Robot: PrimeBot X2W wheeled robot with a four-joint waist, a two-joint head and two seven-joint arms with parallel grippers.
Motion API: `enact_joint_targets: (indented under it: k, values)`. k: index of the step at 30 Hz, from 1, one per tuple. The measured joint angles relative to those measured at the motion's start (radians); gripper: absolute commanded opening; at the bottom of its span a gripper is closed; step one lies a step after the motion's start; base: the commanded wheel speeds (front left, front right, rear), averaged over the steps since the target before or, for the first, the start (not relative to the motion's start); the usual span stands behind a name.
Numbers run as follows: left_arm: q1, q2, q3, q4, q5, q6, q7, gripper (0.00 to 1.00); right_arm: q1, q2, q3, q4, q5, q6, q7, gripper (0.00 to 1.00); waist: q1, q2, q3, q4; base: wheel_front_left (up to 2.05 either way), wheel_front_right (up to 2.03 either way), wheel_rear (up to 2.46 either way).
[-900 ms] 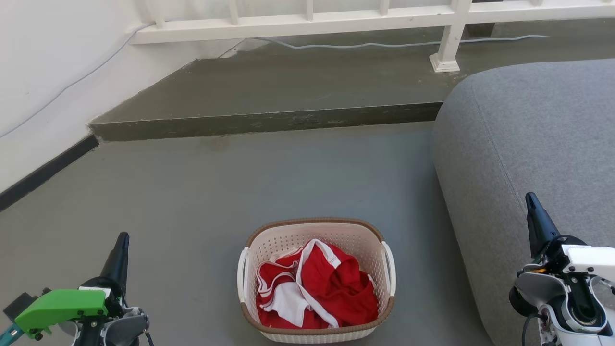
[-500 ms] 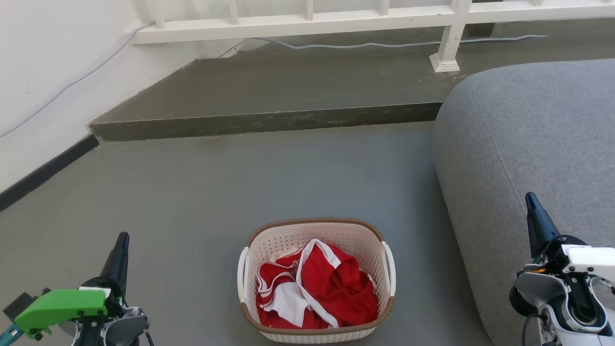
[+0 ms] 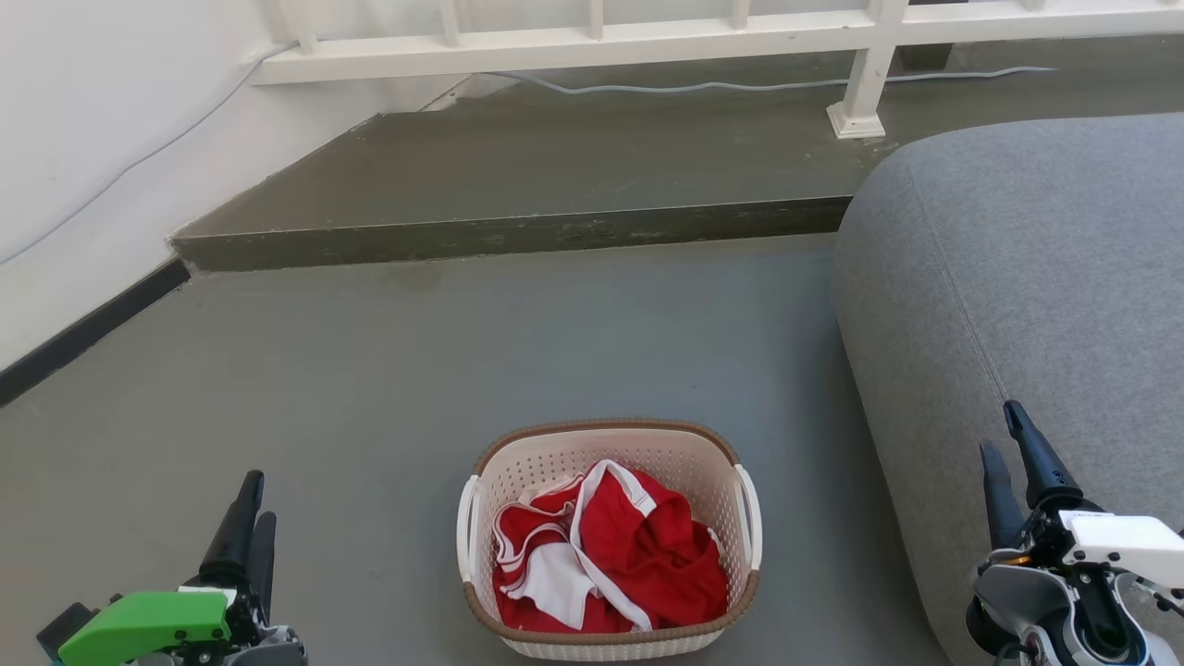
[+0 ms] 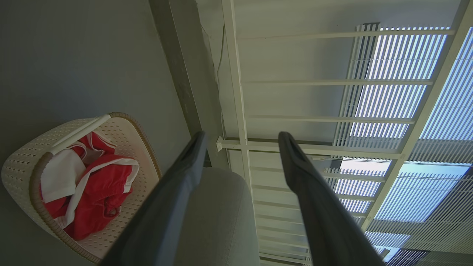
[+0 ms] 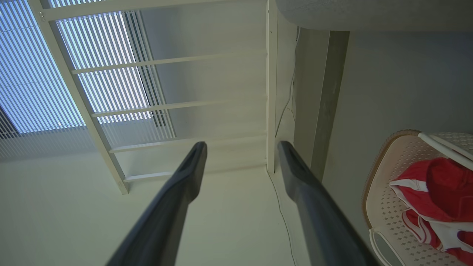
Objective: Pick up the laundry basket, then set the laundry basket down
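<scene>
Flanking the laundry basket [image 3: 606, 427], left claw [image 3: 259, 499] and right claw [image 3: 1001, 427] stand parted, holding nothing.

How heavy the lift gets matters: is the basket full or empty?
Partly full. Crumpled red and white clothes cover the bottom of the basket; bare perforated wall shows above them on the far side.

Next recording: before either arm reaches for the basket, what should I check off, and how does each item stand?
1. Laundry basket upright on the floor: ok.
2. Both white loop handles unobstructed: ok.
3. Red and white clothes contained inside it: ok.
4. Left gripper open, empty: ok.
5. Right gripper open, empty: ok.
6. Right gripper's clearance from the grey sofa: cannot tell.
</scene>
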Motion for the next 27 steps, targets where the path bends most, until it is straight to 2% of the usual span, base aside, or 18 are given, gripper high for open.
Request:
enact_joint_targets:
  k: [15,27]
  values:
    - [-0.002,0.001,-0.037,-0.03,0.013,0.0,-0.056,1.0,-0.001,-0.005,0.039,-0.047,-0.047,0.0,-0.031,1.0,0.0,0.0,0.003,0.0,0.0,0.0,0.0]
    - [-0.007,0.013,-0.08,-0.049,0.133,0.0,-0.101,1.0,-0.005,-0.039,0.099,-0.089,-0.146,0.0,-0.085,1.0,0.0,0.0,0.007,0.0,0.0,0.0,0.0]
